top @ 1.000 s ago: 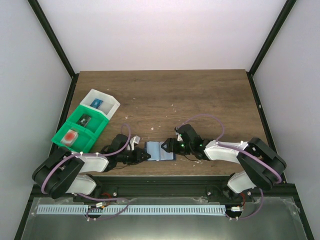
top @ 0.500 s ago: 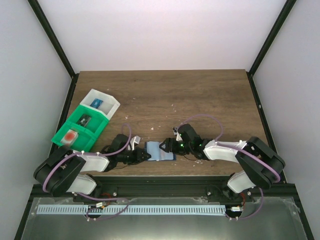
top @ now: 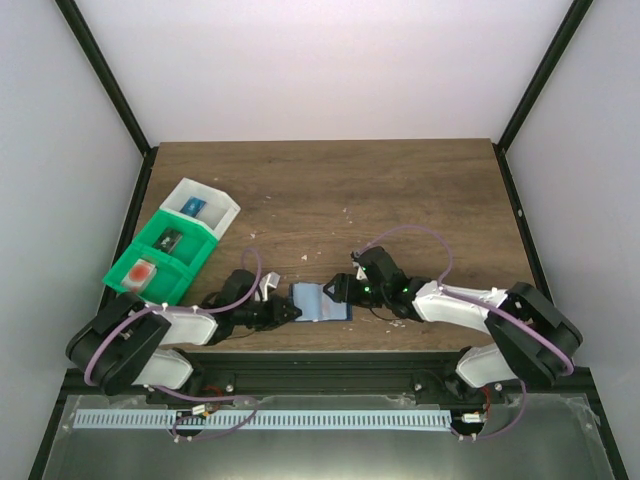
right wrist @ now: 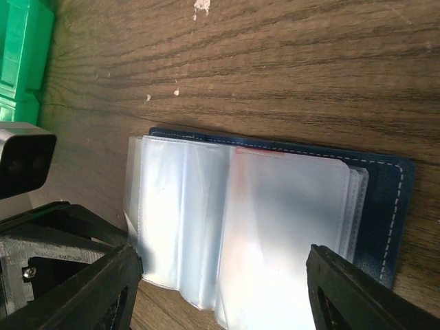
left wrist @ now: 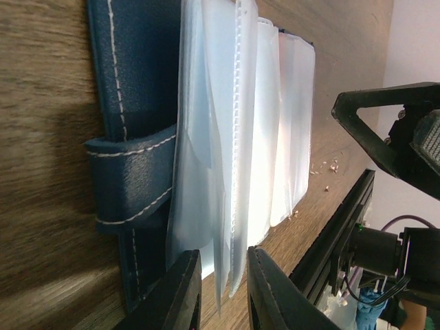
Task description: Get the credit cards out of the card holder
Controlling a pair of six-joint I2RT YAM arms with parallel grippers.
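The card holder (top: 320, 301), a dark blue wallet with clear plastic sleeves, lies open on the table between my two grippers. In the right wrist view a pale credit card (right wrist: 289, 227) with a reddish top edge sits inside the top sleeve. My right gripper (right wrist: 223, 275) is open wide, its fingers straddling the sleeves; it also shows in the top view (top: 337, 291). My left gripper (left wrist: 221, 256) is at the wallet's left end (top: 293, 312), its jaws narrowly apart with the loose edges of the clear sleeves (left wrist: 227, 172) between them. The wallet's strap (left wrist: 130, 182) lies to the left.
A green bin (top: 160, 255) and a white bin (top: 205, 205) stand at the left; a pale item with a red-orange blotch (top: 140, 271) lies in the green bin's near compartment. The black rail (top: 320, 370) runs along the near edge. Small crumbs dot the wood.
My right arm's elbow has shifted slightly to the right. Both grippers stay at the wallet, which has barely moved.
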